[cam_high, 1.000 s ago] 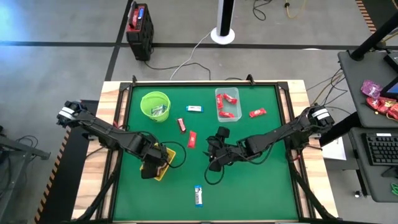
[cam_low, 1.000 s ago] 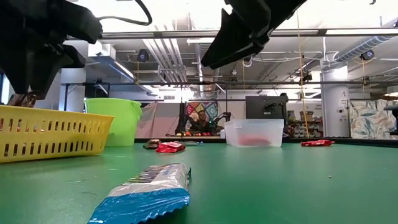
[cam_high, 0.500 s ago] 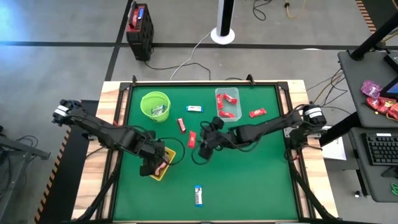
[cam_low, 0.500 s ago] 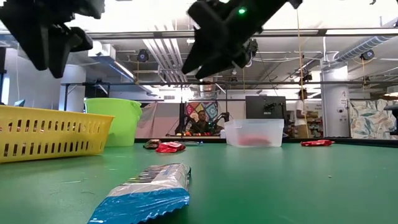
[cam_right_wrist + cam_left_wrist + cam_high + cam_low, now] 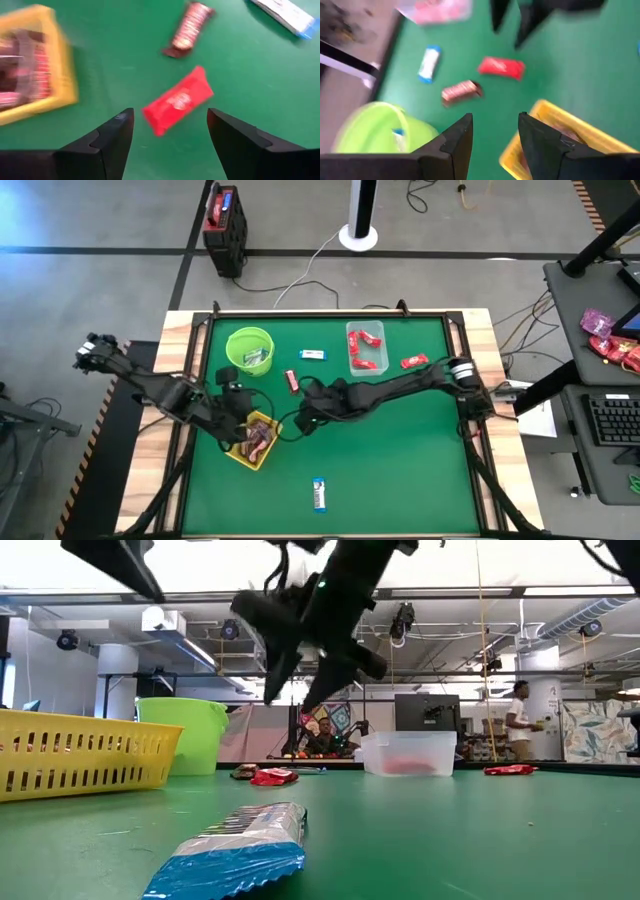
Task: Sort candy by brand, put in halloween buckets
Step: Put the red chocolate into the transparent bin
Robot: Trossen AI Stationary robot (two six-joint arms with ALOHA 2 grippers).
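Right pincer, spread and empty, hangs over a red bar mid-desk; left pincer, spread, is above the yellow basket.

Two dark jointed arms trailing black cables; white-banded bases; blunt matte-black fingers.

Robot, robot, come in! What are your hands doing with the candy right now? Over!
Right gripper open above red candy bar. Left gripper open, empty, near yellow basket. Nothing blocking.
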